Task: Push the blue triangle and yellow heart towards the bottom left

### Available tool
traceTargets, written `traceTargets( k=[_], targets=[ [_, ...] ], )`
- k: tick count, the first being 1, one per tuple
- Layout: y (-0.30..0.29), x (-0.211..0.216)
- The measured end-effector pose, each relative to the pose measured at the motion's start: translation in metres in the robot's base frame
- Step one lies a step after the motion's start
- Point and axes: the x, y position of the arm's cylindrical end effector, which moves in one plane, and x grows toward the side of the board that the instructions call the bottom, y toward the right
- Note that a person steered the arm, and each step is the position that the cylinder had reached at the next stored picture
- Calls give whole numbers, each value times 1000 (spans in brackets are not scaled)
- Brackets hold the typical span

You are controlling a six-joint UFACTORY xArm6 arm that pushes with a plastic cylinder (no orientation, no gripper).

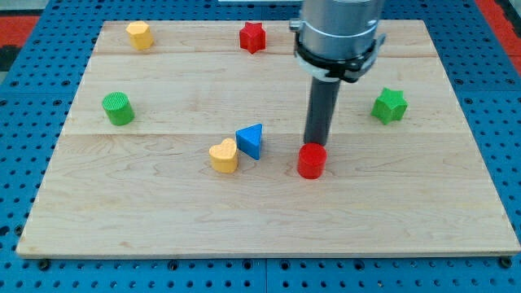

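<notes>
Blocks wait mid-board: blue triangle touching yellow heart, unpushed; my tip, clawless, sits behind the red cylinder.

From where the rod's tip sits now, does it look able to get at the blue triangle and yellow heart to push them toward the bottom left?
Probably yes. My tip sits just behind the red cylinder, to the right of the blue triangle; no block lies between them. The yellow heart touches the triangle's lower left.

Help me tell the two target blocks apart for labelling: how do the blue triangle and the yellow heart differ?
Colour: the blue triangle is blue, the yellow heart yellow. Shape: the triangle has straight edges and corners, the heart rounded lobes. Place: the triangle lies nearer my tip, which is to its right; the heart lies toward the view's bottom left of it. Both sit close together mid-board.
</notes>
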Motion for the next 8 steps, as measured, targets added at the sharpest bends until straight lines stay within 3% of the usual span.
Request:
traceTargets(
  k=[3,4,5,6,7,8],
  targets=[
    [-38,-5],
    [-39,-32],
    [-84,-41],
    [-157,-21],
    [-153,-9],
    [-141,-39]
  ],
)
